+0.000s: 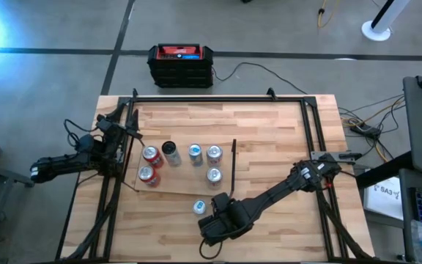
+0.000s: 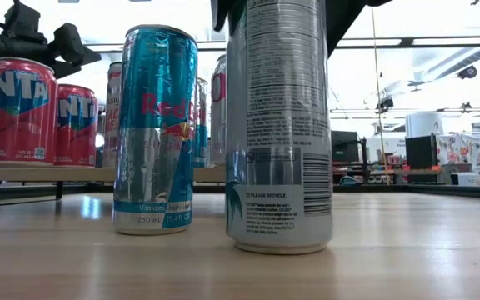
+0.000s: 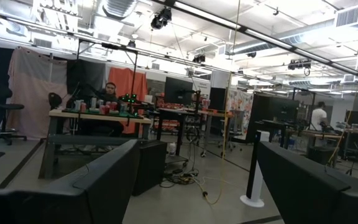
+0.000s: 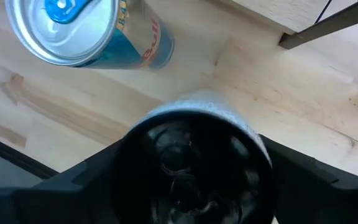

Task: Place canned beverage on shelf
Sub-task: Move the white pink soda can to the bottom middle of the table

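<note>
Standing off shelf [image 1: 185, 183]: two cans [image 1: 199, 207] (six on).

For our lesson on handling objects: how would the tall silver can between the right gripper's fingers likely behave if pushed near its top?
The tall, slim silver metal can stands upright on the wooden tabletop, narrow for its height, so it would probably tip rather than slide. Its smooth wall may slip between the right gripper fingers. Tipped, it would likely roll, perhaps knocking the blue-and-silver can beside it.
</note>
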`<state>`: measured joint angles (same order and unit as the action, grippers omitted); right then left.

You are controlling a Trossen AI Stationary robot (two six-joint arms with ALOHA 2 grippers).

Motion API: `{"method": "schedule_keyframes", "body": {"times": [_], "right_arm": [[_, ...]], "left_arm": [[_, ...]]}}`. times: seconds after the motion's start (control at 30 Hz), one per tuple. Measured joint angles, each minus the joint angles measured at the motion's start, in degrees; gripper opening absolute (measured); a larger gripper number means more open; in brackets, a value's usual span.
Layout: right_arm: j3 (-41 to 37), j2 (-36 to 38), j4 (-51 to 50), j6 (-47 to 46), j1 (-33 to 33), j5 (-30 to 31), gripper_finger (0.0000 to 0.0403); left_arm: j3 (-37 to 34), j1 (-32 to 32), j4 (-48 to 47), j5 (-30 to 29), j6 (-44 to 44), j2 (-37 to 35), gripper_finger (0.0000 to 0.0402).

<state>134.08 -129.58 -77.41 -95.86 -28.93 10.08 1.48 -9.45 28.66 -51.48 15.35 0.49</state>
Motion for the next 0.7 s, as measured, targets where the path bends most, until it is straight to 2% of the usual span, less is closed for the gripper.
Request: {"method": "schedule_keyframes", "body": {"times": [0.3,0.47,0.7], "right_arm": [[0.11,0.15,0.03,4.86,-0.02,0.05,0.0339],[0.11,0.15,-0.33,17.17,-0.07,0.03,0.0363],[0.14,0.41,-0.33,38.82,-0.31,-0.02,0.0365]], "left_arm": [[0.00,-0.01,0.00,0.00,-0.01,0.00,0.0311],[0.00,-0.02,-0.02,0.00,-0.01,0.00,0.0311],[0.00,-0.02,-0.02,0.00,-0.02,0.00,0.0311]]}}
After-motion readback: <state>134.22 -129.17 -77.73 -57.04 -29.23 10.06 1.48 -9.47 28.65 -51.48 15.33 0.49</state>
